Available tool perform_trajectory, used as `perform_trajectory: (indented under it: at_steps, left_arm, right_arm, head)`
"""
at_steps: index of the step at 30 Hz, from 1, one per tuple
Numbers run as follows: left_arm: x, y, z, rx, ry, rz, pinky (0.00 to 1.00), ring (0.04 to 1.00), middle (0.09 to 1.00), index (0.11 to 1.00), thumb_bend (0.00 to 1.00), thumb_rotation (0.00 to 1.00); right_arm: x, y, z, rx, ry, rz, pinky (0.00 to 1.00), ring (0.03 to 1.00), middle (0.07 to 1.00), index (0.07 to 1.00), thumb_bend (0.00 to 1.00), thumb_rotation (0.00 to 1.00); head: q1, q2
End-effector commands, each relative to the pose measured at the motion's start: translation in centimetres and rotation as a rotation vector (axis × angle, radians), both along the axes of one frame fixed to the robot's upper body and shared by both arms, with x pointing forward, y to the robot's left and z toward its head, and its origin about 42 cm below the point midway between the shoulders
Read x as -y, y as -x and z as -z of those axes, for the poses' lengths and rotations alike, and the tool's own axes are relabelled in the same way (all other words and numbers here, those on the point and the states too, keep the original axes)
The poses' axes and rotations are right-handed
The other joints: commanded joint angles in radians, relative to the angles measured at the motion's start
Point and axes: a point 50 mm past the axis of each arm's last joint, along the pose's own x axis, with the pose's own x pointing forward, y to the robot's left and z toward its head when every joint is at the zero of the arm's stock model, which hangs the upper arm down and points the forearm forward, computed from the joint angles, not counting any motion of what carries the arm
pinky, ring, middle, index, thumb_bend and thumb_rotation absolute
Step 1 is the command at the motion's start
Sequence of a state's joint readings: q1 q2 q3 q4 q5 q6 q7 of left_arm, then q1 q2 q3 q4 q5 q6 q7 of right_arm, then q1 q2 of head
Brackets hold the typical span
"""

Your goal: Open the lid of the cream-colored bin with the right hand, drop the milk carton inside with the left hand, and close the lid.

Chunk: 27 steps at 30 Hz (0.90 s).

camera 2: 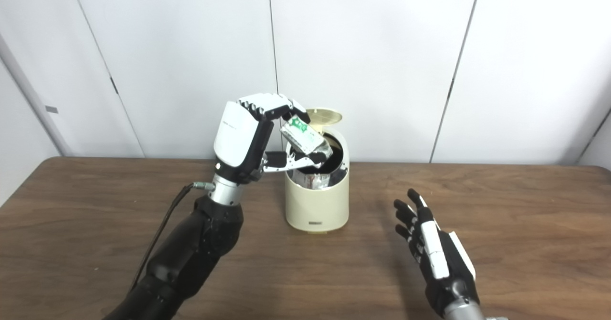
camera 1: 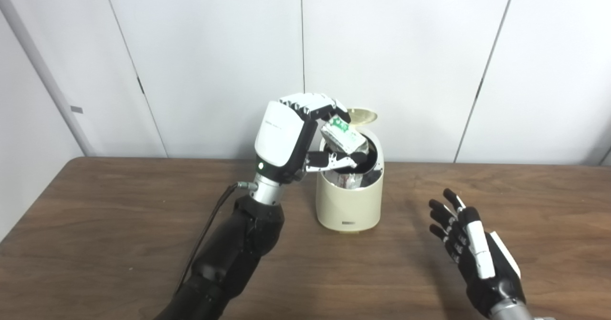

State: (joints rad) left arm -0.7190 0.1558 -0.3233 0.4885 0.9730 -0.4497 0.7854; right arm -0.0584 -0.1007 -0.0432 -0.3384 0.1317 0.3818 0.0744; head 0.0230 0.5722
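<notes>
The cream-colored bin (camera 1: pixel 350 200) stands at the middle of the wooden table with its round lid (camera 1: pixel 361 116) tipped up at the back. My left hand (camera 1: pixel 305 133) is raised at the bin's left rim and is shut on the milk carton (camera 1: pixel 343 137), a white carton with green print held tilted over the dark opening. Some crumpled packaging shows inside the bin. My right hand (camera 1: pixel 470 246) hovers over the table to the right of the bin, fingers spread and open, holding nothing.
The brown wooden table (camera 1: pixel 95 224) runs the width of the view. White wall panels (camera 1: pixel 405 48) stand close behind the bin. A black cable (camera 1: pixel 210 224) hangs along my left forearm.
</notes>
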Motion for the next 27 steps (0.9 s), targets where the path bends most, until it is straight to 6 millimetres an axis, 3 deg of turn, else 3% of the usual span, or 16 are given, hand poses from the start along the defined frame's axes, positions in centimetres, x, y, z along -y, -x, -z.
perform_trajectory:
  at_steps: [1,27]
  left_arm:
    - [0.2,-0.9,-3.4,0.108,0.022,0.019,0.35,0.434,0.464,0.465,0.48,0.00]
    - [-1.1,-1.2,-0.8,0.110,-0.089,0.025,0.34,0.439,0.487,0.463,0.48,0.00]
  right_arm:
    - [-0.1,-0.4,-1.7,0.083,-0.005,-0.017,0.92,0.949,0.911,0.968,0.69,0.95]
    - [0.3,0.0,-1.9,0.078,0.007,-0.011,0.92,0.932,0.905,0.995,0.74,0.90]
  head:
    - [0.001,0.001]
    - [0.004,0.018]
